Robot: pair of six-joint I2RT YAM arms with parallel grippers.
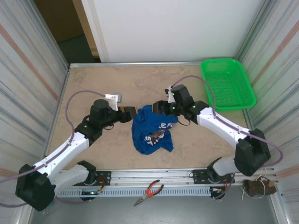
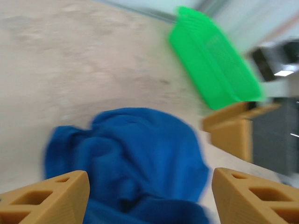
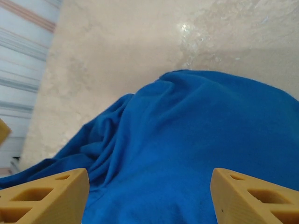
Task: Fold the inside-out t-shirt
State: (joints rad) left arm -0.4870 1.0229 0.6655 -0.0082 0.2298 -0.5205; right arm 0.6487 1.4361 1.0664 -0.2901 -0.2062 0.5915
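The inside-out t-shirt (image 1: 152,130) lies crumpled in a royal-blue heap at the middle of the table, with white print marks showing on its near side. My left gripper (image 1: 129,114) sits at the heap's upper left edge. In the left wrist view it (image 2: 149,186) is open, its tan fingers (image 2: 56,196) wide apart over the blue cloth (image 2: 135,154). My right gripper (image 1: 160,108) is at the heap's top edge. It (image 3: 149,186) is open too, with the cloth (image 3: 187,140) lying below and between its fingers, not pinched. The right gripper's tan fingers (image 2: 231,133) also appear across the heap in the left wrist view.
A green mesh basket (image 1: 227,84) stands at the back right corner, also in the left wrist view (image 2: 212,65). Red-handled pliers (image 1: 149,191) lie in front of the mounting rail (image 1: 154,176). Corrugated walls close in both sides. Bare tabletop (image 1: 103,81) stretches behind and left of the shirt.
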